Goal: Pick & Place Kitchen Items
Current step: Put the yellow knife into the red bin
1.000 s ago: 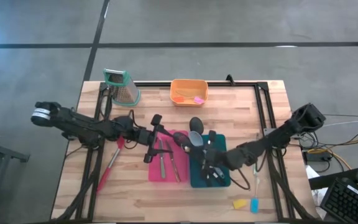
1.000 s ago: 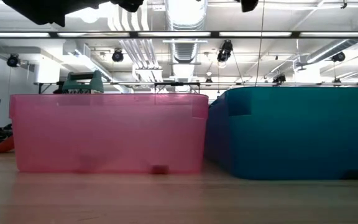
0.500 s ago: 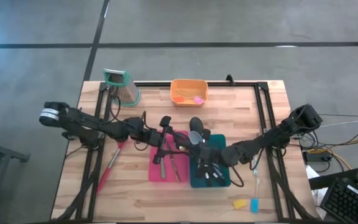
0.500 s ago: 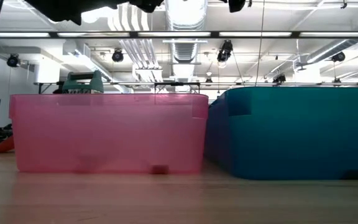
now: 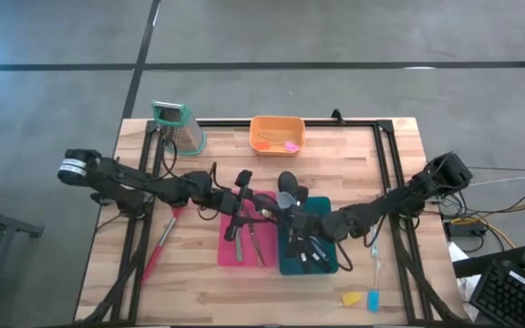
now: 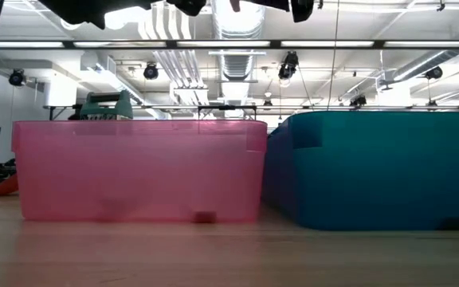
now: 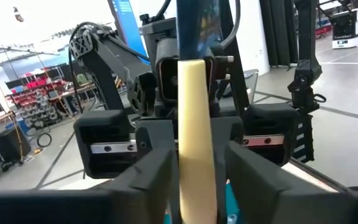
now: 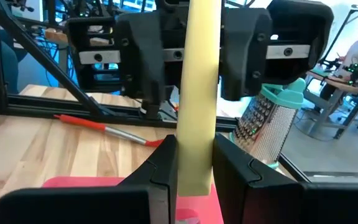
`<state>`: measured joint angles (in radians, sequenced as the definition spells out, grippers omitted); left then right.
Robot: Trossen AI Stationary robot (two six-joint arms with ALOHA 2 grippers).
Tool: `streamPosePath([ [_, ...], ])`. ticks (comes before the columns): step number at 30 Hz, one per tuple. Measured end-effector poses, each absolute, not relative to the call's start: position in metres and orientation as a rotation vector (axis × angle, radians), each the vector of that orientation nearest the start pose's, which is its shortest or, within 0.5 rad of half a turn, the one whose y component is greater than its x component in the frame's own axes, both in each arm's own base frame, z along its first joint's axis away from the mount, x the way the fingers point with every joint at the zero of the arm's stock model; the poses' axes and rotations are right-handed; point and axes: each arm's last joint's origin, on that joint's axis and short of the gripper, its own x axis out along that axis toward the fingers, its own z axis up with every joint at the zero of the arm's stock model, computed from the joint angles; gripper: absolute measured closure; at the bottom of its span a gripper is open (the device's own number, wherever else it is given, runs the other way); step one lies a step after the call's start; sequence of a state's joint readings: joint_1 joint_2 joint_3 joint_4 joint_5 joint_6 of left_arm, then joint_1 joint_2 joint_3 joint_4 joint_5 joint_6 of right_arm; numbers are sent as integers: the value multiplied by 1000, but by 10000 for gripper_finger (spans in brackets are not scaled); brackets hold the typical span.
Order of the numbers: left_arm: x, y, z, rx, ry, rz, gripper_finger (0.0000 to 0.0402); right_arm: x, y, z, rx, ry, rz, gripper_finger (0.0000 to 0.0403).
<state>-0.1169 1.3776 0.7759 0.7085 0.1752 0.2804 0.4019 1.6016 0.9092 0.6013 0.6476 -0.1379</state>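
Cream-handled utensil point(image 8: 199, 93), one, upright above pink bin point(image 5: 241, 248) and teal bin point(image 5: 310, 251), gripped by right claw point(image 8: 194, 165); left claw point(image 7: 196, 168) closing around same handle. Head cut off.

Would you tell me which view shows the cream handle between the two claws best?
The right wrist view: the cream handle runs nearly full height between the right claw's fingers, with the left claw opposite. The left wrist view shows it shorter. The high and low views do not show it clearly.

Pink bin point(image 5: 244, 244), teal bin point(image 5: 322, 260), orange tray point(image 5: 276, 134), cream handle point(image 8: 199, 93).
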Motion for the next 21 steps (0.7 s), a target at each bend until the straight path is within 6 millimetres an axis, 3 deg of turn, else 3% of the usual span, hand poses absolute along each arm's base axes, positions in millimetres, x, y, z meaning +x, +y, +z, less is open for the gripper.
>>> streamPosePath([
  [4,298,-40,284,238,-140,-278,333,325,119,249,-187,99,-242,343],
  [13,296,-39,286,162,-137,-272,334,325,118,249,-167,99,-246,337],
  [21,285,-36,297,89,-149,-207,334,324,117,247,-190,119,-275,233],
])
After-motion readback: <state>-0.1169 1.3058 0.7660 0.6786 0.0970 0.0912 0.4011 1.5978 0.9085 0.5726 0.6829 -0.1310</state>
